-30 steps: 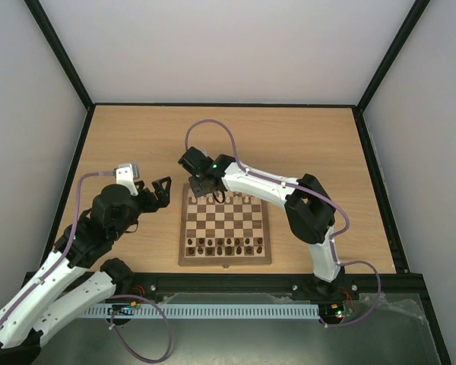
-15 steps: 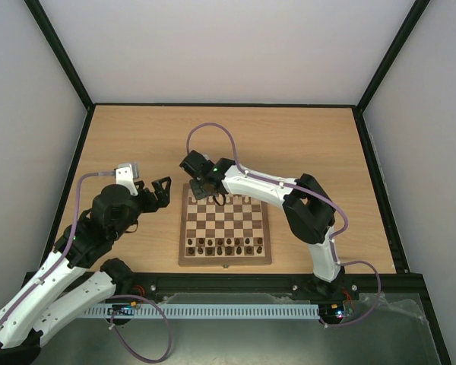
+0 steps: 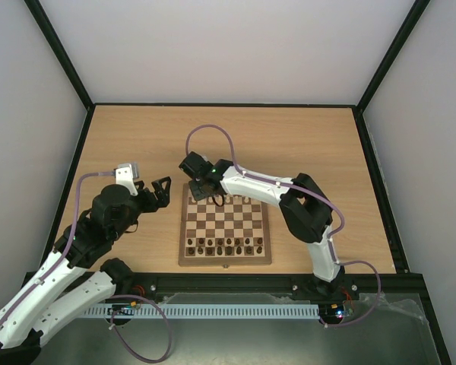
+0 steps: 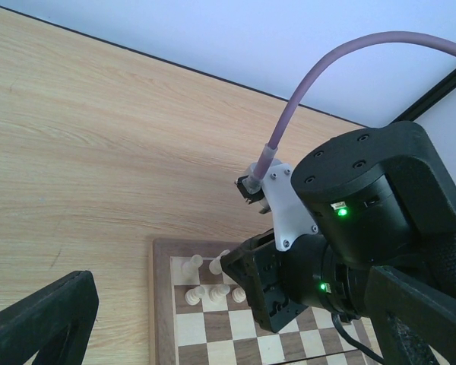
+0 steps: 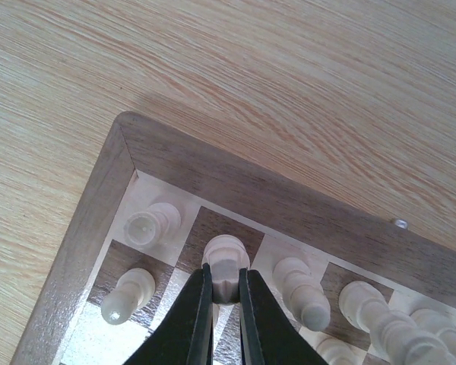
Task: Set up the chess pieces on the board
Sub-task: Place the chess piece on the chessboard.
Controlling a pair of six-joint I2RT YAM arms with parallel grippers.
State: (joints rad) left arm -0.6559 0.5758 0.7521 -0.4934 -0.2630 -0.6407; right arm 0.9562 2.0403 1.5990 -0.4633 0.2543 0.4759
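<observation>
From above, the right tool [image 3: 206, 190] is reaching over the far-left corner of the board [image 3: 225, 261] on the desk [image 3: 304, 137]. The left tool [image 3: 160, 192] is hovering just left of the board, spread wide. Dark pieces [image 3: 224, 245] are lining the near edge.

In the left wrist view, pale pieces [image 4: 205, 290] are standing beneath the right tool.

In the right wrist view, that tool is pinching a pale piece [image 5: 225, 255] at the back row's second square from the corner.

Right wrist view: pale piece [image 5: 226, 255] lower body masked by right pincer [image 5: 226, 280]; board [image 5: 289, 205] cut off at bottom, right edges. Overhead: chess pieces [image 3: 225, 245] too small to tell kinds. Left wrist view: left pincer [image 4: 228, 275] fingers [image 4: 42, 319] cropped at bottom edge.
</observation>
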